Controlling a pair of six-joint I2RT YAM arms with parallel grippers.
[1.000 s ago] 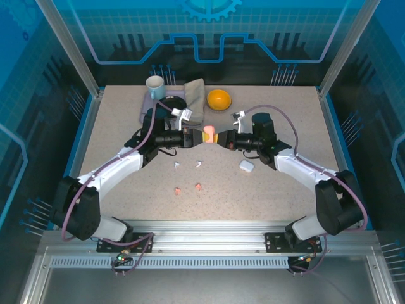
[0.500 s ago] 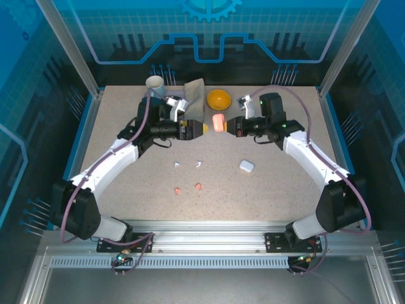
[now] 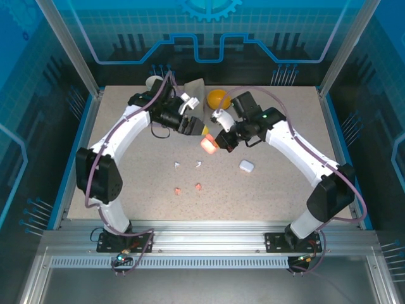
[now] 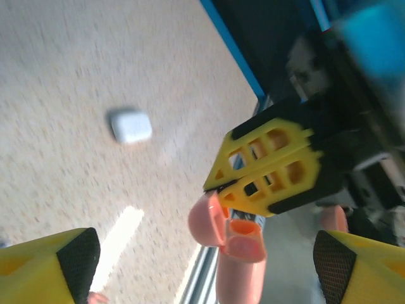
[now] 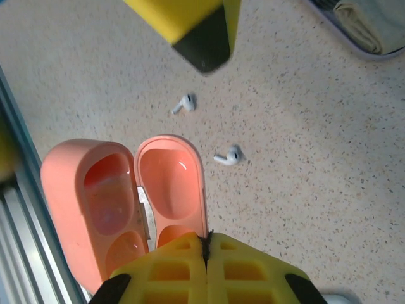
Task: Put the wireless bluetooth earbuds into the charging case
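Well, the speckled bench (image 3: 126, 183) lies under both arms, which meet over its middle. The right fingers (image 5: 171, 272) are pinched together on the edge of one half of the salmon-pink charging case (image 5: 120, 196), holding it up off the bench with the lid open and the hollows bare. The left fingers (image 4: 74, 256) stand wide apart, gripping nothing, just beside that case and facing the right fingers. The white case (image 3: 247, 166), lid down, rests on the bench nearer the arm bases than the right fingers. Two white earbuds (image 5: 185, 102) lie loose on the bench below the fingers. Two pink earbuds (image 3: 179, 190) lie nearer the bases again.
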